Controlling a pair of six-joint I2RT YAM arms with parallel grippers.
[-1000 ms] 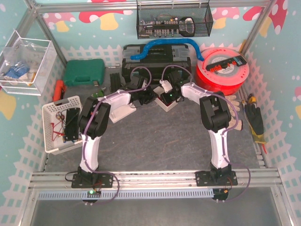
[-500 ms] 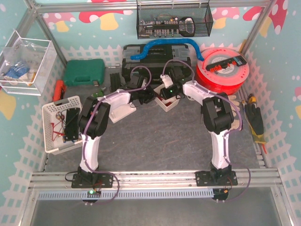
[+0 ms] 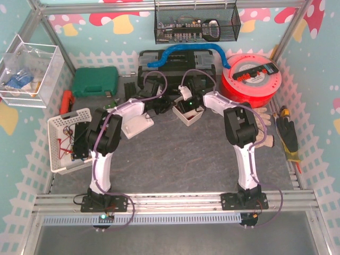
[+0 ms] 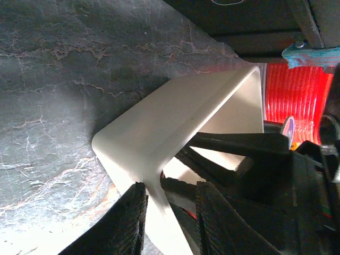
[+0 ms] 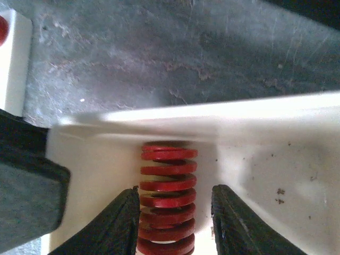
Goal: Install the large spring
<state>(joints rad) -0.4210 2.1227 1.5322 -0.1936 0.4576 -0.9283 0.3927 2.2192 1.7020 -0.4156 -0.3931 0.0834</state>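
Observation:
The large red spring (image 5: 167, 186) lies inside a small white tray (image 5: 265, 159), its far end against the tray's wall. My right gripper (image 5: 174, 190) is open around the spring: the left finger touches the coils, the right finger stands a little apart. In the top view the tray (image 3: 192, 118) sits at the back centre with the right gripper (image 3: 186, 103) over it; the spring is partly hidden there. My left gripper (image 4: 170, 187) is partly open around the tray's wall (image 4: 175, 117), one finger outside and one inside. In the top view the left gripper (image 3: 162, 104) is at the tray's left side.
A white block (image 3: 137, 125) lies left of the tray. Behind are a black toolbox (image 3: 178, 66), a red cable reel (image 3: 252, 77) and a green case (image 3: 95, 81). A white basket (image 3: 66, 138) stands at the left, gloves (image 3: 265, 127) at the right.
My right gripper has moved a little left and back over the tray. My left gripper has shifted slightly back. The tray has stayed in place.

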